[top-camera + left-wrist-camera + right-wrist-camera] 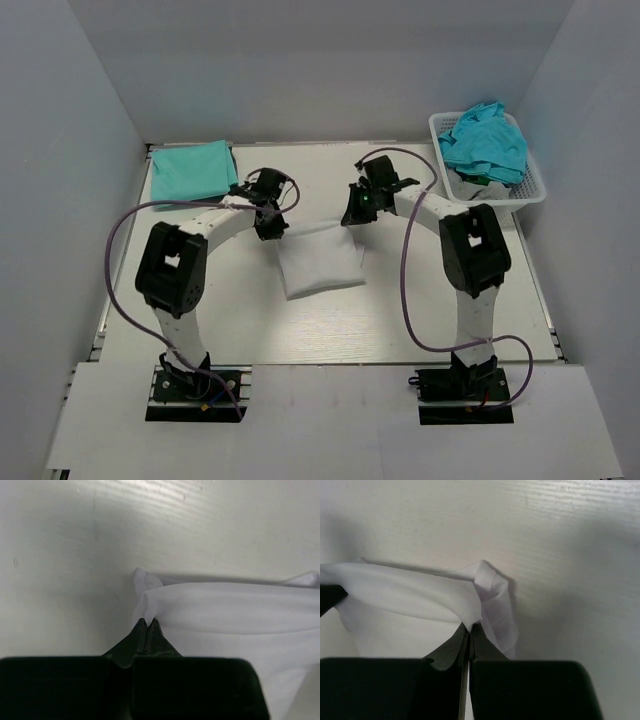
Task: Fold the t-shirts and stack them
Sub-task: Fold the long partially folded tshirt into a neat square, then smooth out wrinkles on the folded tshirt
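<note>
The white t-shirt (320, 260) lies partly folded in the middle of the table. My left gripper (271, 228) is shut on its far left corner; the left wrist view shows the jaws (148, 621) pinching the white cloth (225, 610). My right gripper (352, 214) is shut on its far right corner; the right wrist view shows the jaws (471, 626) pinching the cloth (410, 597). A folded teal t-shirt (192, 168) lies flat at the far left. Other teal t-shirts (486, 143) are heaped in the basket.
The white lattice basket (535, 190) stands at the far right corner. Grey walls enclose the table on three sides. Purple cables loop from both arms over the table.
</note>
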Robot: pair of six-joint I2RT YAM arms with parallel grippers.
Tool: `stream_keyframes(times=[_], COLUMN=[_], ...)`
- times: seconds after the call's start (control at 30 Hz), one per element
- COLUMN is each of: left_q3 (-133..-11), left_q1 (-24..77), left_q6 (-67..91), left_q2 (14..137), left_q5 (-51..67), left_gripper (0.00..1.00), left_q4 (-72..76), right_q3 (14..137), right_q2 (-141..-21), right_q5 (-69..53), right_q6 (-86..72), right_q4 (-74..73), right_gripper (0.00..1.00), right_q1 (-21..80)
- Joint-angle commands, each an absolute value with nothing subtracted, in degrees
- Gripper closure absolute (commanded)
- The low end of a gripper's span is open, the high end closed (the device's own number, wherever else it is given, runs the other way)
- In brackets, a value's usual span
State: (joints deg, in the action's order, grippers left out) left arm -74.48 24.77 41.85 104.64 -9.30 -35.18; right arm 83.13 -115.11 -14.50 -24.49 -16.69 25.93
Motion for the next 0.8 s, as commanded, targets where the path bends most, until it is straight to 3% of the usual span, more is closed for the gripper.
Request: stream_keyframes(times=[0.0, 0.07, 0.13, 0.23, 0.27, 0.3, 0.37, 0.4, 0.43, 0.6, 0.77], left_q3=[-79.4, -80.5, -81.2, -83.6, -84.3, -84.8, -86.5, -87.1, -88.9, -92.7, -84.8], left_q1=[23.2, 22.6, 22.6, 22.6, 22.6, 22.6, 22.6, 22.6, 22.6, 23.6, 23.6], left_q6=[41.6, 41.1, 41.0, 40.5, 40.5, 40.5, 40.5, 40.5, 40.5, 41.7, 40.4], left_q2=[107.8, 109.2, 109.8, 109.8, 108.6, 107.8, 105.9, 105.4, 105.4, 103.1, 102.9], left_q5=[-14.9, -13.7, -13.0, -13.5, -14.2, -15.4, -16.6, -17.2, -17.9, -14.2, -1.8], left_gripper=[1.0, 1.0, 1.0, 0.69, 0.44, 0.3, 0.0, 0.0, 0.0, 0.0, 0.0], left_q4=[-35.2, -35.2, -35.8, -38.3, -39.5, -40.2, -42.3, -42.8, -43.5, -44.9, -33.3], right_q3=[88.8, 91.6, 94.0, 96.5, 96.7, 97.2, 97.2, 97.4, 97.3, 92.3, 87.5], right_q2=[-119.3, -121.5, -123.7, -123.6, -123.1, -122.4, -119.6, -118.1, -116.6, -110.1, -109.4], right_q5=[-12.2, -12.1, -12.7, -13.9, -13.9, -13.7, -12.7, -12.0, -11.5, -14.9, -24.3], right_q6=[-21.7, -22.0, -22.3, -22.1, -21.7, -21.3, -21.3, -21.0, -20.8, -21.4, -24.5], right_q4=[-17.7, -17.8, -18.4, -19.9, -20.1, -20.5, -21.2, -21.5, -22.5, -20.0, -11.4], right_gripper=[1.0, 0.96, 0.81, 0.73, 0.73, 0.72, 0.52, 0.4, 0.1, 0.1, 0.1], right_q1=[24.6, 24.3, 24.0, 23.9, 23.7, 23.8, 23.9, 23.8, 23.9, 24.5, 24.3])
